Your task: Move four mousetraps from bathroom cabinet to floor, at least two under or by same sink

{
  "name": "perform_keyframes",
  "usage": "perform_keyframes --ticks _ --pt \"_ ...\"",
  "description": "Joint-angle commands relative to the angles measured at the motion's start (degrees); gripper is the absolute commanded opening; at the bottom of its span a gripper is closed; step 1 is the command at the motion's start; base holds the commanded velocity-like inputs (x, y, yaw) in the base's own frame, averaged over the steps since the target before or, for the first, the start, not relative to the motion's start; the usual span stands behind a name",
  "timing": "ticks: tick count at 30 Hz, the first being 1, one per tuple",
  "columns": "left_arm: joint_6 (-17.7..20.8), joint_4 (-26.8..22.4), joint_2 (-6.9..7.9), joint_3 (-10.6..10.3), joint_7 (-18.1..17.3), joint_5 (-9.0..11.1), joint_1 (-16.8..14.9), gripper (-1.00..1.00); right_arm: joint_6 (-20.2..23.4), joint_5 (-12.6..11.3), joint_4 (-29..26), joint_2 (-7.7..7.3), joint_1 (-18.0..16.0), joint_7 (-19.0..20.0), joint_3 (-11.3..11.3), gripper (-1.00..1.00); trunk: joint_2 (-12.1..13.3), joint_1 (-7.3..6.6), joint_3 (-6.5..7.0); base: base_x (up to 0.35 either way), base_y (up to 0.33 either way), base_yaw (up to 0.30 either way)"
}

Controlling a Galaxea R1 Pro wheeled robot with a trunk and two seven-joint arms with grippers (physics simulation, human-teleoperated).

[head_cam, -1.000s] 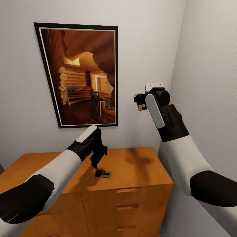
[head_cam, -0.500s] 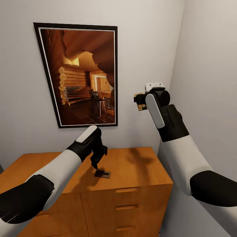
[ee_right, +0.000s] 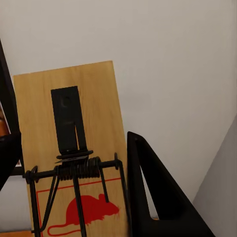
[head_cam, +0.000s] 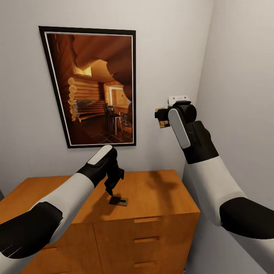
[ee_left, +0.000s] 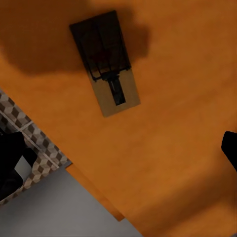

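While the right gripper [head_cam: 163, 118], mid-right of the head view, has its fingers clamped on a mousetrap [ee_right: 74, 153], the left gripper [head_cam: 110, 191] hangs just above a second mousetrap [head_cam: 118, 201] lying flat on the cabinet [head_cam: 160, 198] surface at lower centre. Left fingers' spread can't be told. Best bet: lower straight, straddle the board's narrow sides, then close without scraping.

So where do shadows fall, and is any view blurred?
Head view: the left gripper and arm cast soft shadows on the cabinet top, around the mousetrap. Left wrist view: a dark shadow covers half of that trap. Right wrist view: the held trap is evenly lit and sharp.
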Motion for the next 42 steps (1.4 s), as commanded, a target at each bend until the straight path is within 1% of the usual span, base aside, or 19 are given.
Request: perform_keyframes --ticks 1,15,29,35,42 --pt "0.41 -0.02 0.04 -0.22 0.20 0.19 -0.07 1.00 0.13 -0.69 -0.02 -0.01 -0.07 -0.72 0.06 -1.00 -0.06 0.01 -0.09 0.000 0.000 0.000" --pt "0.32 -0.33 0.04 -0.21 -0.51 0.22 -0.07 1.00 0.13 -0.69 -0.01 -0.01 -0.07 -0.72 0.11 -1.00 -0.06 0.01 -0.09 0.000 0.000 0.000" --pt "0.06 -0.54 0.04 -0.21 0.08 0.19 -0.07 1.00 0.13 -0.69 -0.06 -0.01 -0.07 -0.72 0.12 -1.00 -0.06 0.01 -0.09 0.000 0.000 0.000" --pt "0.08 -0.54 0.04 -0.21 0.13 0.19 -0.07 1.00 0.13 -0.69 -0.09 -0.01 -0.07 -0.72 0.13 -1.00 -2.47 1.33 -1.17 0.000 0.000 0.000" --pt "0.50 -0.48 0.04 -0.21 0.17 0.23 -0.07 1.00 0.13 -0.73 -0.09 -0.01 -0.07 -0.72 0.13 -1.00 -2.47 1.33 -1.17 0.000 0.000 0.000"
